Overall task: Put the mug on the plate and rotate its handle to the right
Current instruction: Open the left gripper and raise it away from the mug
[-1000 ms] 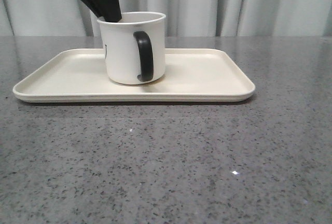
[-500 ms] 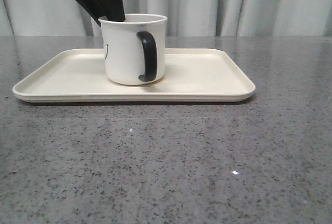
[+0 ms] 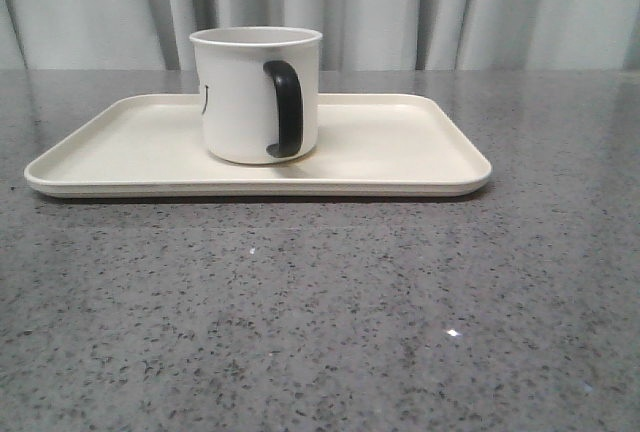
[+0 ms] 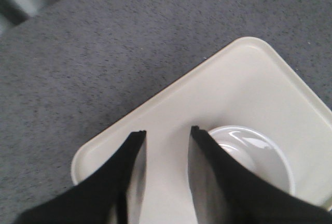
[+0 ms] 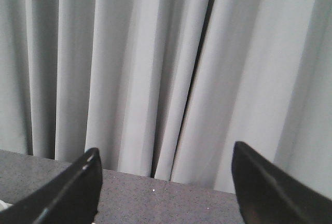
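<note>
Upright on the plate (image 3: 400, 157), the mug (image 3: 240, 97) shows its handle (image 3: 284, 109) frontward; left hand (image 4: 166, 130) and right hand (image 5: 165, 164) both gape apart, empty.

table (image 3: 330, 312): grey speckled stone | on it: plate (image 3: 400, 157), cream, flat | plate below left gripper (image 4: 166, 136), under its parted fingers

The mug (image 3: 240, 92) looks like smooth white glazed ceramic, its handle (image 3: 284, 107) glossy black. The plate (image 3: 400, 152) has a matt cream finish. The tabletop (image 3: 320, 322) is polished speckled grey stone; the curtain (image 5: 155, 68) is soft grey cloth.
</note>
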`<state>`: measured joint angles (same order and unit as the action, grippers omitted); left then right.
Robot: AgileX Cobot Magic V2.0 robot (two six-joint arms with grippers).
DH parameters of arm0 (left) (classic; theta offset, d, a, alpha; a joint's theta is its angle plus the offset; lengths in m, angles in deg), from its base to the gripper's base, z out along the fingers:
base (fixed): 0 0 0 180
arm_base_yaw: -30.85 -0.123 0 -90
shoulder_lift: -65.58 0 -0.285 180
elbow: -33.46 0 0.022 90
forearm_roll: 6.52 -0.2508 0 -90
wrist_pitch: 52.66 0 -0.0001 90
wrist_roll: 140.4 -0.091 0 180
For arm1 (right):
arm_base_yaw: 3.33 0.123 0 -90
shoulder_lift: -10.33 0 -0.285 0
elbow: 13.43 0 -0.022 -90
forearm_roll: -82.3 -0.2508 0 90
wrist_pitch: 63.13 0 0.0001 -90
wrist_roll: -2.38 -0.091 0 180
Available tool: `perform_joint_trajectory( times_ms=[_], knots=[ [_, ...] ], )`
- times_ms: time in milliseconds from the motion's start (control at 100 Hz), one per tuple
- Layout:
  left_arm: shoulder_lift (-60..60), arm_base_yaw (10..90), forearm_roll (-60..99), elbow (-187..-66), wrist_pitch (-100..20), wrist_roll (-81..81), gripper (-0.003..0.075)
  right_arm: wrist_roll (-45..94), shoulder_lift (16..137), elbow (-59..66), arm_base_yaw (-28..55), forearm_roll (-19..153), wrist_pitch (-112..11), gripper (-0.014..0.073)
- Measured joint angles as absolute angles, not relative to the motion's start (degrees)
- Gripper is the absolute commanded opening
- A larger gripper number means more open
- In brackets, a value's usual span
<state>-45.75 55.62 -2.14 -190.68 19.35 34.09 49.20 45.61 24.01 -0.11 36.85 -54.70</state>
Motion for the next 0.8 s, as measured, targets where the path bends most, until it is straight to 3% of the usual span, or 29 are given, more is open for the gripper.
perform_joint_trajectory(
  times_ms=[480, 700, 800],
  knots=[
    [-30.1, 47.3, -7.7, -190.3, 20.1, 37.2, 0.0211, 49.2, 45.6, 24.0, -0.1, 36.9, -54.7, 0.0528],
    [-21.3, 39.7, -7.9, -181.1, 20.4, 37.2, 0.0202, 49.2, 45.6, 24.0, -0.1, 36.9, -54.7, 0.0528],
    [-17.5, 36.5, -8.3, -175.5, 20.4, 37.2, 0.0139, 49.2, 45.6, 24.0, -0.1, 36.9, -54.7, 0.0528]
  ],
)
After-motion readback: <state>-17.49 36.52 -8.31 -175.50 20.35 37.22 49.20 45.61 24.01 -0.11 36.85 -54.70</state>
